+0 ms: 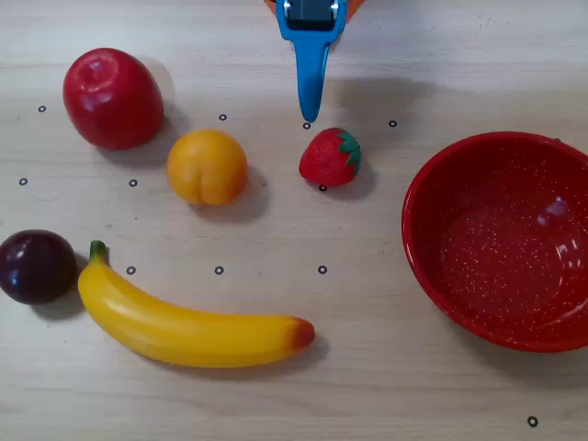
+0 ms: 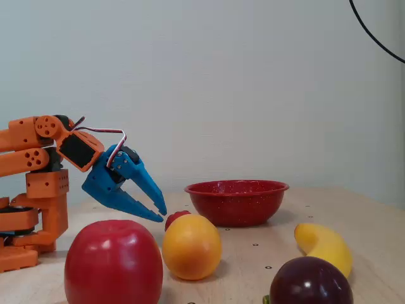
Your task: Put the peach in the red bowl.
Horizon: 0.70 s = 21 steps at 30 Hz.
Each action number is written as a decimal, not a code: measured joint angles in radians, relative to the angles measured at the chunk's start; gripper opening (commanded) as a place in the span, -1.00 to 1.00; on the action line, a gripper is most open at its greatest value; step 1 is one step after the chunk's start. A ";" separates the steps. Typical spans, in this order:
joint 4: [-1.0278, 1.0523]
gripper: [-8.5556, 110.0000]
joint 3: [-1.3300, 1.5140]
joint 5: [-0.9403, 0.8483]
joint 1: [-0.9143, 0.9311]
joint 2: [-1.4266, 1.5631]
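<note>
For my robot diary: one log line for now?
gripper: open, empty, raised | peach: on table, untouched | red bowl: empty

The orange arm reaches low, its blue hand [image 2: 160,213] angled downward, fingers slightly parted, empty.

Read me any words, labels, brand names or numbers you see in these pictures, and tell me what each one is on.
None: no readable words, numbers or brand marks appear in either view.
The table carries only small black ring marks, not text.
The peach, the red bowl, the apple, the strawberry, the banana, the plum and the blue hand show no labels.
</note>
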 measured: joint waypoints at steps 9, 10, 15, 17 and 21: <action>0.000 -0.85 0.000 -0.017 0.000 0.000; 0.000 -0.85 0.000 -0.017 0.000 0.000; -0.003 -0.85 0.000 -0.023 0.000 -0.002; -0.052 -0.85 0.000 -0.023 0.000 -0.015; -0.178 -0.85 -0.071 -0.021 0.000 -0.186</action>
